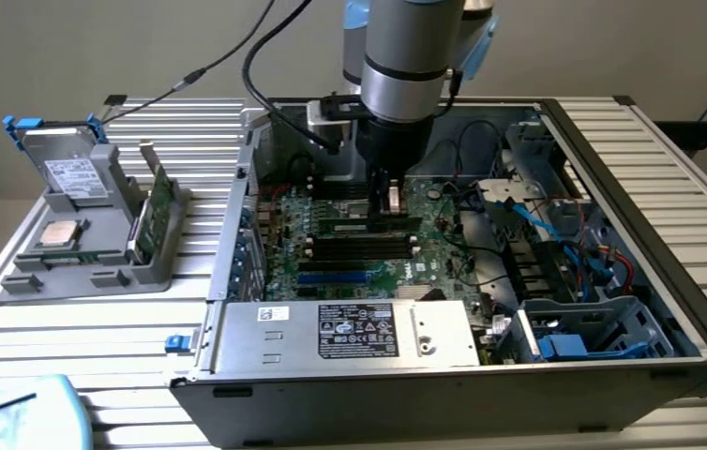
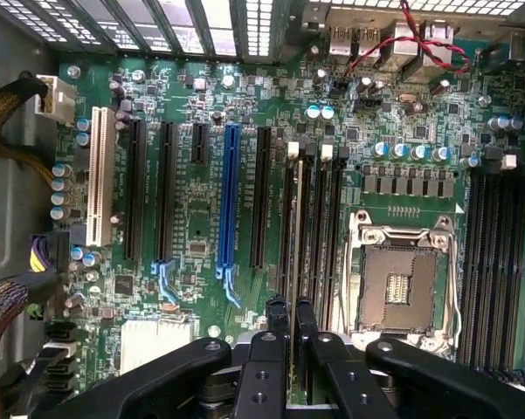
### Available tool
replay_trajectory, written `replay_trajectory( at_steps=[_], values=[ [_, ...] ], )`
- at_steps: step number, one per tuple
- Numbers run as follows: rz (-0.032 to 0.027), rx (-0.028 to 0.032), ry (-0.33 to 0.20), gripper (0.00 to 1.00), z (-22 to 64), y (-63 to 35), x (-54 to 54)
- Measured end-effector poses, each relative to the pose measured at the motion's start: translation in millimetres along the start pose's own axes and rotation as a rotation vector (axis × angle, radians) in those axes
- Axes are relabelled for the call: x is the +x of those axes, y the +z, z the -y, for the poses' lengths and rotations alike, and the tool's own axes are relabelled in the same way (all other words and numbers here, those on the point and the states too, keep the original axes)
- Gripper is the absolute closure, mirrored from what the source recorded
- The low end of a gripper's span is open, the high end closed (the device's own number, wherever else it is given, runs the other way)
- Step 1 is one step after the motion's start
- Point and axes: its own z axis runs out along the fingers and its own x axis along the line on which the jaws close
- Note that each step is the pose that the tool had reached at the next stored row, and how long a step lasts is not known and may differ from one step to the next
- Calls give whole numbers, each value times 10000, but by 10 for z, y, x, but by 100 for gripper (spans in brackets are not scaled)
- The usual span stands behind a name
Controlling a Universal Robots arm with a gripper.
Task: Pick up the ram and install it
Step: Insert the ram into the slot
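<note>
The ram is a thin stick seen edge-on, standing along one of the black memory slots next to the empty processor socket. My gripper is shut on it, one black finger on each side of its near end. In the exterior view my gripper reaches straight down into the open computer case, and the ram shows as a greenish strip at its tip, just behind the free black slots. Whether the stick is fully seated in its slot I cannot tell.
A grey holder at the exterior view's left carries a hard drive, a square silver chip and a green card. The power supply fills the case front. Cables and a blue drive cage crowd the right.
</note>
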Motion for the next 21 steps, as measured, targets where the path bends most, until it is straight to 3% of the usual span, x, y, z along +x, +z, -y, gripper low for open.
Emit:
replay_trajectory(
  at_steps=[7, 11, 16, 21],
  values=[
    [1, -24, 2, 85, -24, 130, -3],
    [5, -89, 12, 85, -40, 200, -13],
    [17, -268, 71, 85, -39, 236, -14],
    [22, -268, 69, 85, -22, 245, -14]
  ],
)
